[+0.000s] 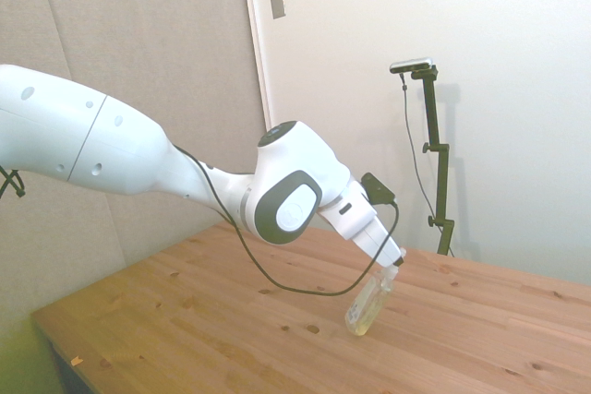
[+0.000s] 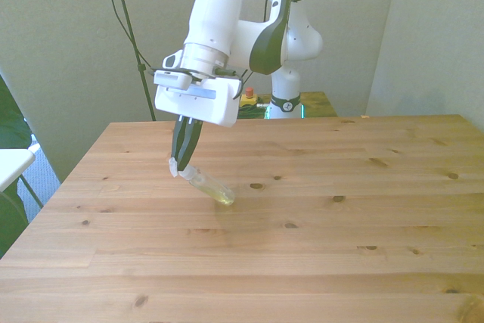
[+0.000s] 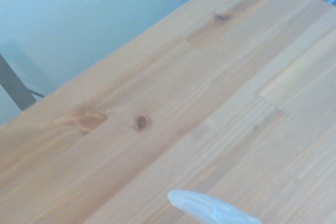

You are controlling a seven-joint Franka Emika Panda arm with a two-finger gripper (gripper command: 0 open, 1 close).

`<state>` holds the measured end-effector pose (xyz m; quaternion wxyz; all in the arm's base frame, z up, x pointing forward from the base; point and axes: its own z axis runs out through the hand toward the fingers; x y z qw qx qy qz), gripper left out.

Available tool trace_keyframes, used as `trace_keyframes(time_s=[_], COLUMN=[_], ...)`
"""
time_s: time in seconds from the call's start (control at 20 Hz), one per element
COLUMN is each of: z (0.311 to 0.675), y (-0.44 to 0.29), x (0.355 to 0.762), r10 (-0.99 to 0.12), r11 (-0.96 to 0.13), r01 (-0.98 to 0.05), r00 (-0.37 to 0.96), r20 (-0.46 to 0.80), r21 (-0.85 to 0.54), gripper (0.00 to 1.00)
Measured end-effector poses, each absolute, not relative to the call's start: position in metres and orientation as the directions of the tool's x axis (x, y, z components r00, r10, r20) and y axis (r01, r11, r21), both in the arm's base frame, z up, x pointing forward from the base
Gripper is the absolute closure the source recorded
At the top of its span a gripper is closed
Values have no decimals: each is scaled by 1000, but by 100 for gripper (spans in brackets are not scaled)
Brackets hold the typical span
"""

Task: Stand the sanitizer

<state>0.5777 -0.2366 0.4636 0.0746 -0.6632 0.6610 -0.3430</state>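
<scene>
The gripper (image 2: 180, 163) is pinched narrow on the pump end of the sanitizer (image 2: 209, 185), with the white arm (image 1: 138, 154) angled steeply down toward the table (image 2: 340, 247). The bottle hangs tilted from the fingertips, its base above the wood, right of the fingertips in the front view, slanting out below the fingers.

The sanitizer (image 2: 209, 185) was a small clear bottle of pale yellow liquid. It hung tilted, base off the bench (image 2: 318, 247), pump end raised.

sanitizer (image 2: 210, 185) tilted, base above table (image 2: 340, 247); gripper (image 2: 181, 163) at its top
</scene>
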Motion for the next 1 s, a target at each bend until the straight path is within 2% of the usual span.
trace_keyframes(time_s=[0.35, 0.65, 0.7, 1.0], z=[469, 460, 460, 460], y=[-177, -153, -152, -152], x=[594, 600, 600, 600], r10=[-892, -884, -883, -880], r11=[-146, -157, -160, -156], r01=[-771, -774, -775, -781], r00=[-169, -166, -165, -169], r20=[420, 437, 440, 444], r21=[-620, -613, -612, -605], gripper=[100, 100, 0, 0])
